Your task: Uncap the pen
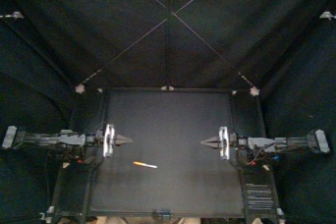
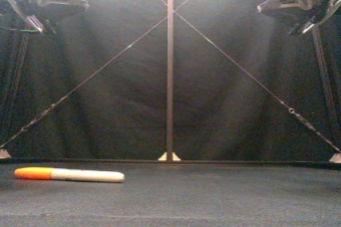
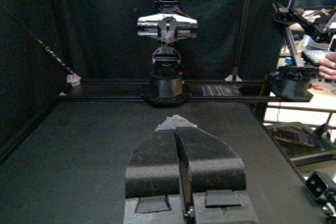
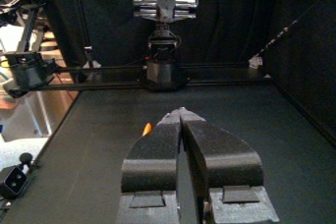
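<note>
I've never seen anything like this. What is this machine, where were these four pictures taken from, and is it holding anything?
It is a robot: two black arms at a small black table, each ending in a two-jawed gripper. One picture looks down from above, where the left gripper and right gripper face each other. One looks level across from the table's front edge. The other two come from a camera on each wrist, looking along that arm's own jaws toward the opposite arm. On the table lies only a pen, white with an orange cap, near the front, left of middle. Nothing is held: both grippers are shut and empty.
</note>
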